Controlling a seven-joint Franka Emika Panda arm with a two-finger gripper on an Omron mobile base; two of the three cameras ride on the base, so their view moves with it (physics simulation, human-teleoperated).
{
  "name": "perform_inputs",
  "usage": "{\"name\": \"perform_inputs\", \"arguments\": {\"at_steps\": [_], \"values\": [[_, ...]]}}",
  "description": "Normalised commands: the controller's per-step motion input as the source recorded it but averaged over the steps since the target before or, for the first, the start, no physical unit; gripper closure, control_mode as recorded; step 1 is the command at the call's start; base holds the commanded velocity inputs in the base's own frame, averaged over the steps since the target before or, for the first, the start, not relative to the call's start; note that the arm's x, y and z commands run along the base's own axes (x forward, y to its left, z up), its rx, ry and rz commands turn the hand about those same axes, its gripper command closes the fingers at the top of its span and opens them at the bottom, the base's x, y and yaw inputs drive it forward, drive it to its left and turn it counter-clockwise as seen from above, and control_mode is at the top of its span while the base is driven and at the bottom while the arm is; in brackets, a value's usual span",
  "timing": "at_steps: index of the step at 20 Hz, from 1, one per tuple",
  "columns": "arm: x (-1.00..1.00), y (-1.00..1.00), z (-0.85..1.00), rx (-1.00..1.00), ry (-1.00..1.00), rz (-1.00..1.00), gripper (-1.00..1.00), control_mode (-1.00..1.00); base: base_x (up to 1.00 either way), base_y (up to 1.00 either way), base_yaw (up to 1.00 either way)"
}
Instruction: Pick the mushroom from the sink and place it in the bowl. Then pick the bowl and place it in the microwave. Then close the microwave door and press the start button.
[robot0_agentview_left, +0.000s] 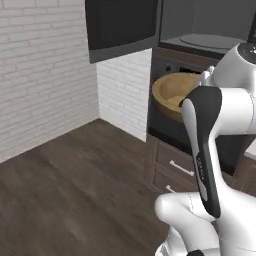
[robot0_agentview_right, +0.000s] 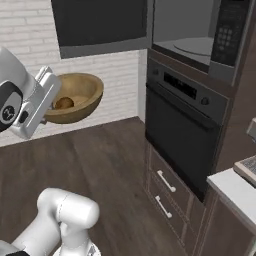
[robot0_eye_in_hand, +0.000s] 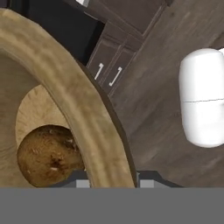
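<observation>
**Arm:** While the wide, round, light-brown wooden bowl (robot0_agentview_right: 75, 97) hangs in the air over the dark wood floor (robot0_agentview_left: 75, 185), my two-finger gripper (robot0_eye_in_hand: 111, 181) is clamped on its rim. In the hand view one dark fingertip sits inside the wall, the other outside, rim between them.

**Ops:** Mushroom?

**Arm:** The small brown-and-tan rounded mushroom (robot0_eye_in_hand: 48, 155) lies in the bottom of the bowl, touching the inner wall close to my grip. Right base view has it too, low in the bowl on the side near my hand.

**Ops:** Bowl attitude?

**Arm:** Tilted. Its mouth leans toward the right base camera, so the inside is visible.

**Ops:** Where relative to the microwave?

**Arm:** The dark grey built-in microwave (robot0_agentview_right: 195, 35) is up and to the right of the bowl in the right base view, above the black wall oven with knobs (robot0_agentview_right: 182, 130). Bowl is below the cavity's level and apart from it, outside the cabinet front.

**Ops:** Door?

**Arm:** The wide microwave door with dark glass in a grey frame (robot0_agentview_right: 102, 25) is swung open to the left, above the bowl. Grey interior and round turntable plate (robot0_agentview_right: 192, 46) are exposed; keypad strip (robot0_agentview_right: 227, 32) on the right.

**Ops:** Below the oven?

**Arm:** Brown drawers with pale bar handles (robot0_agentview_right: 165, 192).
</observation>
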Motion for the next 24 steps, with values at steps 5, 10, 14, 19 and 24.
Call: {"name": "perform_inputs", "arguments": {"at_steps": [5,10,14,19,24], "values": [[0.00,0.00,0.00,0.00,0.00,0.00,1.00,1.00,0.72,-0.05,-0.47],[0.00,0.00,0.00,0.00,0.00,0.00,1.00,1.00,0.76,-0.24,-0.29],[0.00,0.00,0.00,0.00,0.00,0.00,1.00,1.00,0.76,-0.11,-0.12],[0.00,0.00,0.00,0.00,0.00,0.00,1.00,1.00,0.66,-0.01,0.00],[0.00,0.00,0.00,0.00,0.00,0.00,1.00,1.00,0.57,0.00,-0.02]]}}
